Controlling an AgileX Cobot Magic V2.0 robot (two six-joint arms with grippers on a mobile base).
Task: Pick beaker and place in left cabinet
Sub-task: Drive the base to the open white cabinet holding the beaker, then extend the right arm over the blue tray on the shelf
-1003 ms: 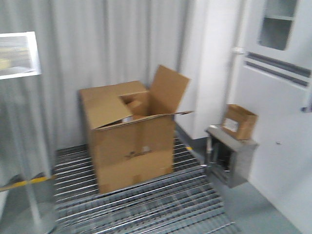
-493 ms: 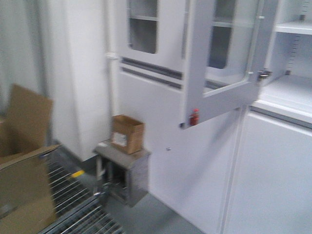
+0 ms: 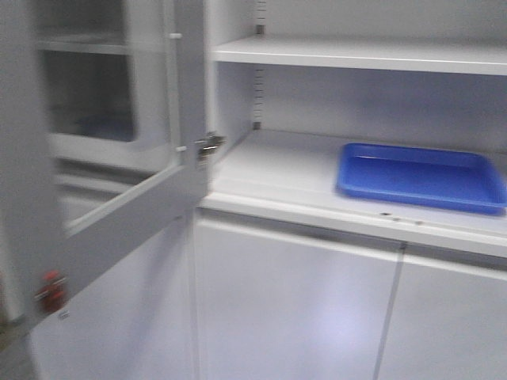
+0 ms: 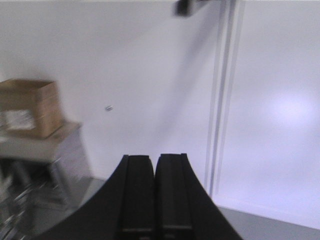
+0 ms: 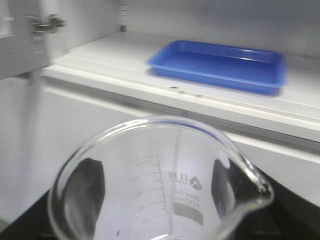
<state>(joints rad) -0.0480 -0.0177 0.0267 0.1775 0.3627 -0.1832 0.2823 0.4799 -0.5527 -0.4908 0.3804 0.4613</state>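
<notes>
Nearest the right wrist camera, right gripper [image 5: 157, 192] clamps the beaker [image 5: 120, 150] upright, with dark fingers [image 5: 87, 187] on both sides of the glass. Beaker sits on the near side of the blue tray [image 5: 220, 62], well apart from it. Left gripper [image 4: 155, 195] is level, fingers pressed together, nothing held, facing white panels. Tray lies flat on the open cabinet [image 3: 269, 178] shelf; glazed door [image 3: 119, 198] is swung out left of the tray.

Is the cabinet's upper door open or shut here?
Open: the door stands swung outward on its hinge, baring the cabinet and the blue tray on its shelf.
</notes>
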